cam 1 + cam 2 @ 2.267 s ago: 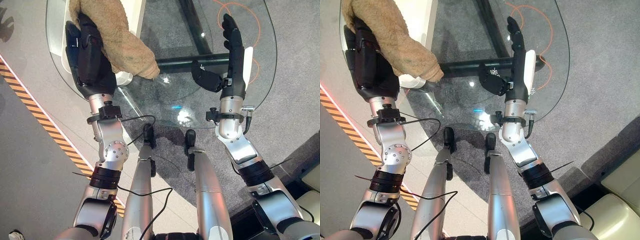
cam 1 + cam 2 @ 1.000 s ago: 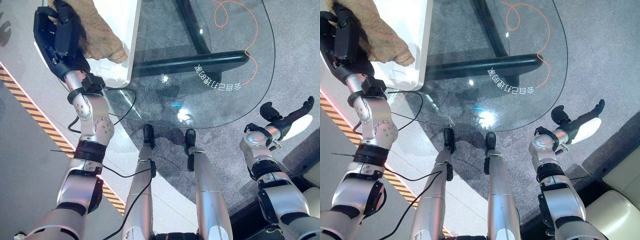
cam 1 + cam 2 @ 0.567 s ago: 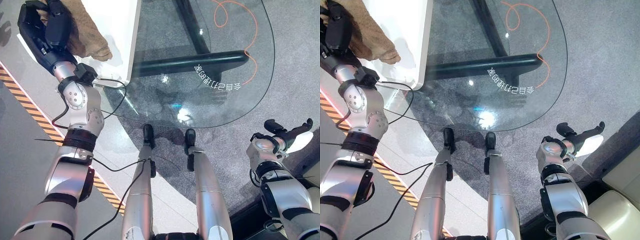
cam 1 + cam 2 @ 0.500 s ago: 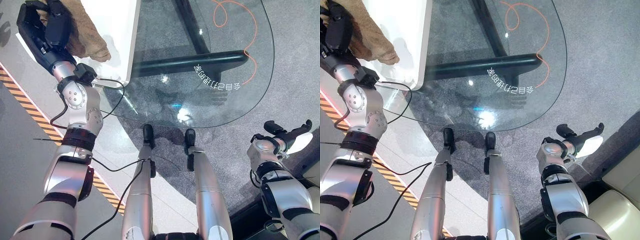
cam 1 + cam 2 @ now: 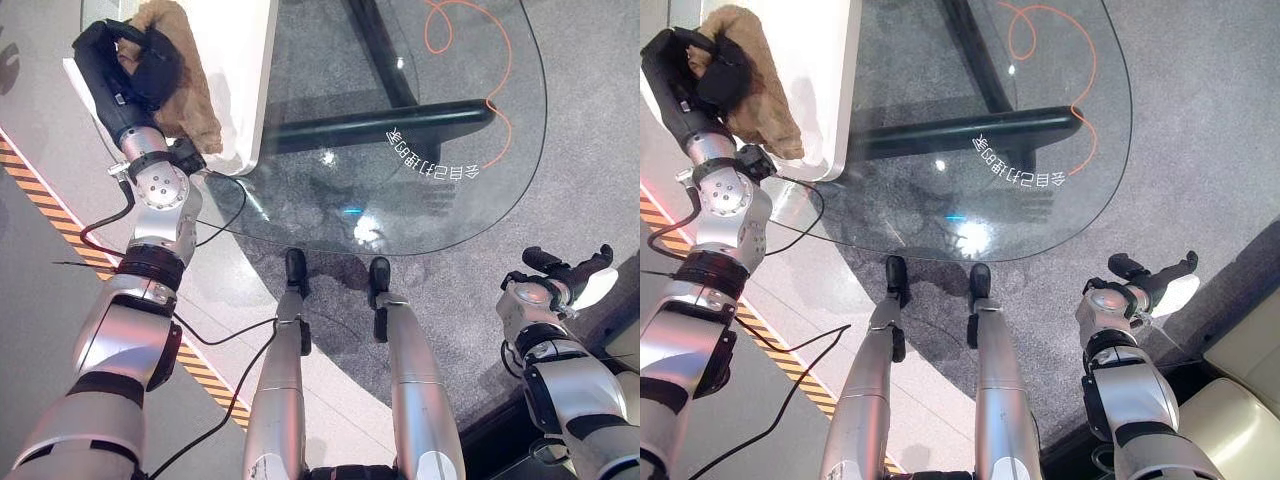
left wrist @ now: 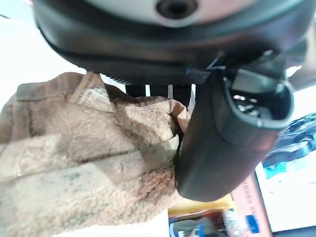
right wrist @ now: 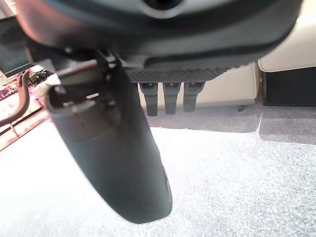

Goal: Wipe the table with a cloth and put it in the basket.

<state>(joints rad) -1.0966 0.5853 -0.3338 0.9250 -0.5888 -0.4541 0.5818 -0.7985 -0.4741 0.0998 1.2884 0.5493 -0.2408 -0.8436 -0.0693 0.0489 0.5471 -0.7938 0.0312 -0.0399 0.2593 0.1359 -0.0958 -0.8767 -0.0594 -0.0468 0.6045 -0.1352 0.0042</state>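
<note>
A tan fluffy cloth (image 5: 192, 95) hangs from my left hand (image 5: 128, 68), which is shut on it at the far left, over the glass table's (image 5: 430, 215) left end. The cloth drapes against the near corner of a white box-like container (image 5: 248, 70). In the left wrist view the thumb (image 6: 222, 143) presses into the bunched cloth (image 6: 74, 158). My right hand (image 5: 568, 273) is low at the right, off the table and beside my body, with its fingers (image 7: 170, 98) straight and holding nothing.
Under the glass lies the table's black base bar (image 5: 385, 125) on grey carpet, and a looping orange line is printed on the glass. A yellow-and-black striped floor strip (image 5: 40, 200) runs along the left. A beige seat (image 5: 1230, 420) stands at the lower right.
My left hand has turned and shifted down and to the left, and the cloth now hangs against the white container's corner. The right hand has moved from over the table to low at the right, off the table.
</note>
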